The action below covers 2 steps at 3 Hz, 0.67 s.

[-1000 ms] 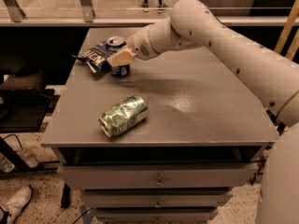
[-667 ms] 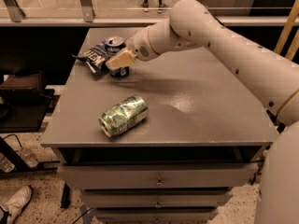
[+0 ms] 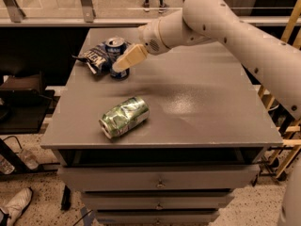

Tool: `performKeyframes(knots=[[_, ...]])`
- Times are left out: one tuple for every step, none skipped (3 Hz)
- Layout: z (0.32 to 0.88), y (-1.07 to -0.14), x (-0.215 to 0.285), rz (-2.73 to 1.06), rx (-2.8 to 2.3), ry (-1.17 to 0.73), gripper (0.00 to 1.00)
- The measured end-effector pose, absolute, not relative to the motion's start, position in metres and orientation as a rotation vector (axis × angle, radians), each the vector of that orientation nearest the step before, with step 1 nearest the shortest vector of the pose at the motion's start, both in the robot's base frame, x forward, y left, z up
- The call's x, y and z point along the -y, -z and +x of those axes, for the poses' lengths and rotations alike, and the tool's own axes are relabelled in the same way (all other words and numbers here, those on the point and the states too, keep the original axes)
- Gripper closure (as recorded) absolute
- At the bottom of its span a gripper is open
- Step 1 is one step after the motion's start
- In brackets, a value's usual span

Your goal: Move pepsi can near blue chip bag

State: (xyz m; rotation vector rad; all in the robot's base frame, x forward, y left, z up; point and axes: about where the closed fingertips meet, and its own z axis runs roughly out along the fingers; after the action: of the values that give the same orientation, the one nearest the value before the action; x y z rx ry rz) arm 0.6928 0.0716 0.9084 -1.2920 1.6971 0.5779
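The pepsi can [image 3: 115,45] stands upright at the far left of the surface [image 3: 202,107], right against the blue chip bag [image 3: 95,56]. It has not budged in the last second while my tool [image 3: 120,66] barely shifted across its front, so I judge the placement done and only the retreat left, as the tool is open and has let go of the can. What the can holds is hidden; the crushed green can [image 3: 124,117] lies well apart, and the drawers [image 3: 160,178] below are closed.
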Motion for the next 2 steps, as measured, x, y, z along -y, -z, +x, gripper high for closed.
performKeyframes(knots=[[0.688,-0.930,-0.039,-1.269,-1.700,-0.509,0.00],[0.674,-0.946,0.000,-1.221,-1.729,-0.458,0.00]])
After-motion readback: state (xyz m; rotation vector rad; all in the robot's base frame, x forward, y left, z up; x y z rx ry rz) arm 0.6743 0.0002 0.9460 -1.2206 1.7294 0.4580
